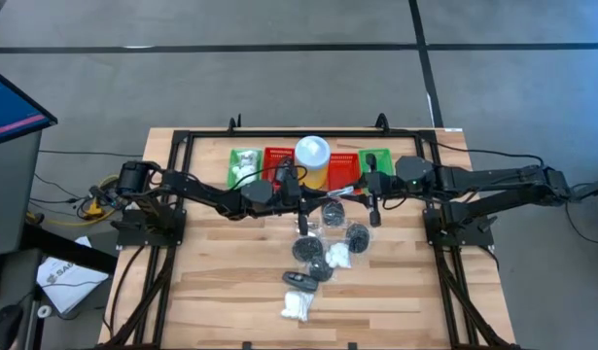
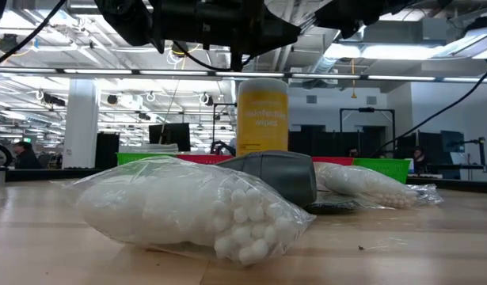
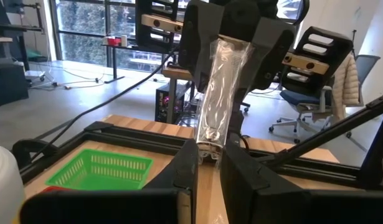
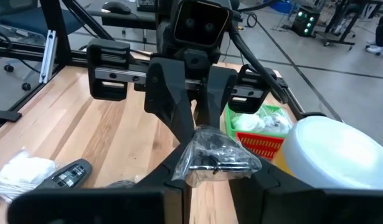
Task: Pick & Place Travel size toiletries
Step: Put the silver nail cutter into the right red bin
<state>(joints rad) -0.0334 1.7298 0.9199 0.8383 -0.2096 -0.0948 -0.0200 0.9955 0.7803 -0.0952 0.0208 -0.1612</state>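
From above, you see both arms meeting at the table's middle, just in front of the row of baskets: the left gripper (image 1: 300, 191) and the right gripper (image 1: 362, 191) face each other with a clear packet (image 1: 335, 191) stretched between them. Behind them stand a green basket (image 1: 245, 165) holding white bundles, a red basket (image 1: 277, 160), the yellow canister (image 1: 313, 160) with its white lid, another red basket (image 1: 343, 170) and a green basket (image 1: 378, 158). The rest of the toiletries lie loose on the wood nearer the front: dark discs in clear wrappers (image 1: 306, 250), a white bundle (image 1: 337, 256), a small black piece (image 1: 300, 279) and a white fluffy bag (image 1: 298, 306) nearest the front edge. Down at table height, that bag of white balls (image 2: 188, 210) fills the foreground, a grey piece (image 2: 279, 176) sits behind it, and here alone you can read part of the canister (image 2: 262, 116) label: "wipes", with the line above too faint to make out. Your left wrist camera shows its own fingers (image 3: 182, 174) narrowed on one end of the long clear packet (image 3: 219, 93), whose far end is pinched by the other gripper (image 3: 231, 37); the green basket (image 3: 104, 169) sits off to one side. Your right wrist camera shows the packet (image 4: 216, 155) crumpled, dark bits inside, clamped between its own fingers (image 4: 179, 165) and held by the left gripper (image 4: 197, 118) opposite; the canister's white lid (image 4: 334, 152) is close beside.
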